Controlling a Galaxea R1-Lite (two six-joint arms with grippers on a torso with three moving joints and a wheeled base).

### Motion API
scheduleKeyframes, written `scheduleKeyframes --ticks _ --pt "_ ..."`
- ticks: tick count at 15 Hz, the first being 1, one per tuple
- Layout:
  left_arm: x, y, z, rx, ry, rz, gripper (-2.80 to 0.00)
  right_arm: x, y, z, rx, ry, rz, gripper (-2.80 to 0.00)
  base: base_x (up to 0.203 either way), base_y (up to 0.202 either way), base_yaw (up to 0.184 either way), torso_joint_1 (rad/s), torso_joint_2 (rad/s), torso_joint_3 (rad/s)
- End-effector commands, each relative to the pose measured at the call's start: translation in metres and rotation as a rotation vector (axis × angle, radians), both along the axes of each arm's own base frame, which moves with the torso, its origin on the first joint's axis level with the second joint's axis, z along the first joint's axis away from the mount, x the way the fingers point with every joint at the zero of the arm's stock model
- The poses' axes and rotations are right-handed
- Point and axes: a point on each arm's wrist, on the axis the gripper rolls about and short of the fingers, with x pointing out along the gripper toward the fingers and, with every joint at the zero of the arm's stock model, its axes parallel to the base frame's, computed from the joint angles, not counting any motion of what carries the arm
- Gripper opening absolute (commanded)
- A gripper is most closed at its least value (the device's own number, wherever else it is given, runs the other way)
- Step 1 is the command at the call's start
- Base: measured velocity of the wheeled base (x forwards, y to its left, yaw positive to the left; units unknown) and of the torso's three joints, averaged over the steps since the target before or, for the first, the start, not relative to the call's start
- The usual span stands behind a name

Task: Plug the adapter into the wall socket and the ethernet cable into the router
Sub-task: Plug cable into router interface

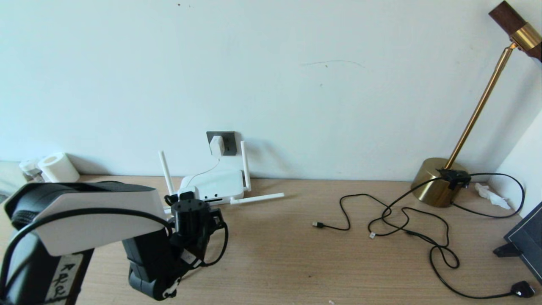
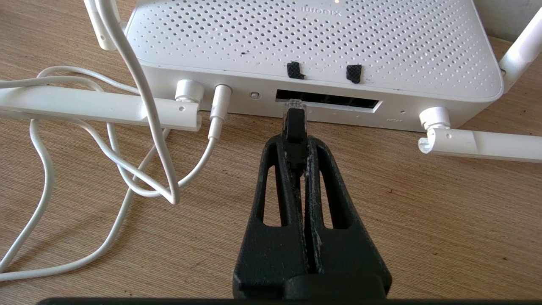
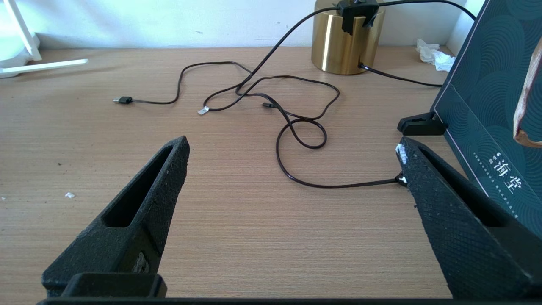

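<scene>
The left tool (image 2: pixel 295 140) is clamped on the cable (image 2: pixel 294 127); its plug points straight ahead at the router (image 2: pixel 313 46) port, seemingly just touching.

From the head view we can see the left hand (image 2: pixel 296 142): it covers part of the front edge of the router (image 1: pixel 214 185). In the left wrist view the ethernet cable (image 2: pixel 295 127) shows only its plug end; the rest lies hidden behind the fingers (image 2: pixel 326 203). We cannot tell how deep the clear clip sits in the port. The lamp (image 1: pixel 478 114) is cut off by the frame's edge, as is the dark box (image 3: pixel 487 110).
</scene>
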Motion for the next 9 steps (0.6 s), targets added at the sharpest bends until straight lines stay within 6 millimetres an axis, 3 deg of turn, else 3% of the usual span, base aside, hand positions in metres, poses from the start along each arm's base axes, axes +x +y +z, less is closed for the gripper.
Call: scheduleKeyframes --ticks 1,9 --pt "0.0002 0.0003 0.0016 -0.005 -0.01 0.004 -2.8 0.0001 0.0 0.0001 0.0 0.001 0.0 0.0 0.0 0.0 0.0 0.0 0.0 0.0" --pt "0.001 0.0005 0.0026 -0.007 -0.013 0.001 -2.8 0.0001 0.0 0.0001 0.0 0.001 0.0 0.0 0.0 0.0 0.0 0.0 0.0 0.0"
